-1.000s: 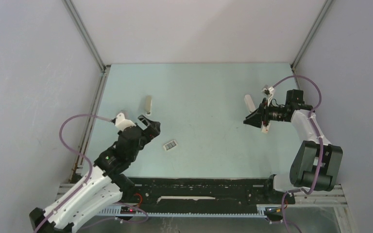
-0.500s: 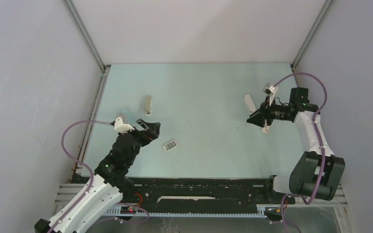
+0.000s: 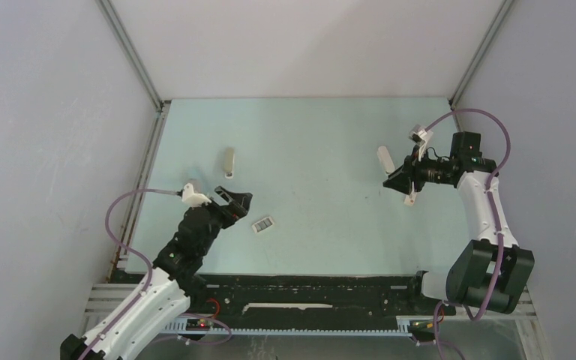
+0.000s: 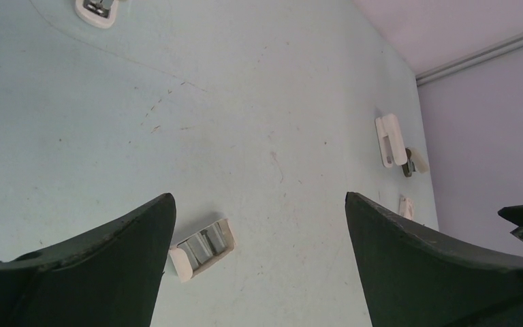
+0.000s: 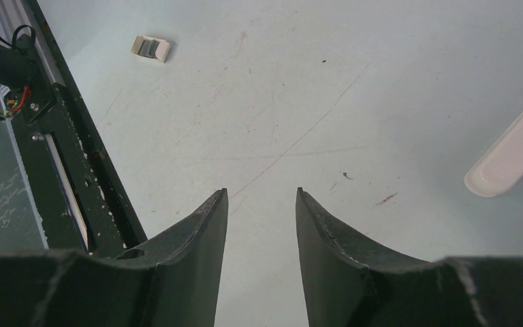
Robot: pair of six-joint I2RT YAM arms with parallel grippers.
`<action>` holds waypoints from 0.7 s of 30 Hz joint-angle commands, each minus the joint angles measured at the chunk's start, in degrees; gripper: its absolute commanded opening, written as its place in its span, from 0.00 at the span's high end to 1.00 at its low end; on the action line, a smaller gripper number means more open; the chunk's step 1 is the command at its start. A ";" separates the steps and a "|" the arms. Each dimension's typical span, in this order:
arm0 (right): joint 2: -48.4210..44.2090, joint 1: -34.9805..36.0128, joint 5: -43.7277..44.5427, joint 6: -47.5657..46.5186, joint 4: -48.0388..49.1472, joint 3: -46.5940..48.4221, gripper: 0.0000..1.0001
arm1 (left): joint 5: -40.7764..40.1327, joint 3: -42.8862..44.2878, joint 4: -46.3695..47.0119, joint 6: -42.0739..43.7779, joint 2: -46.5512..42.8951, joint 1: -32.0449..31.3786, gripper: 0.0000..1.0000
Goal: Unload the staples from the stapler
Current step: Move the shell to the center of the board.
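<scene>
Writing: markings on the small box (image 4: pixel 201 246) are too small to read.
Stapler (image 3: pixel 384 159): smooth white plastic, oblong, rounded ends; lies on the table (image 3: pixel 307 127) near the right gripper (image 5: pixel 262 194).
Staples: not discernible.
Left gripper (image 4: pixel 259 197): jaws wide, empty, near the box.
Right gripper: narrow gap, holding nothing.
Room: scuffed pale-green tabletop between the arms.

The pale green table (image 3: pixel 307 127) (scuffed with fine scratches) bears a white stapler (image 3: pixel 384 159) at the right, a beige bar (image 3: pixel 229 161) at the left and a small box (image 3: pixel 263 223) nearer the front, all well apart.
</scene>
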 commanded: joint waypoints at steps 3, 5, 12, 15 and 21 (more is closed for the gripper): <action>0.83 -0.35 -2.18 3.01 1.78 0.73 0.50 | 4.32 -3.49 4.77 -5.24 2.17 2.20 0.00; 0.74 -0.39 -2.14 3.33 2.31 0.27 0.50 | 4.44 -3.57 4.77 -5.87 2.98 2.52 0.00; 0.30 -0.52 -1.12 4.89 4.49 -1.34 0.50 | 5.60 -3.99 4.78 -9.01 6.53 4.02 0.00; 0.40 -0.69 -0.92 5.27 4.72 -1.36 0.50 | 6.87 -3.87 6.41 -9.72 8.79 4.61 0.00; 0.73 -0.78 -0.59 5.48 4.94 -1.31 0.50 | 8.85 -3.45 6.97 -10.35 11.88 5.15 0.01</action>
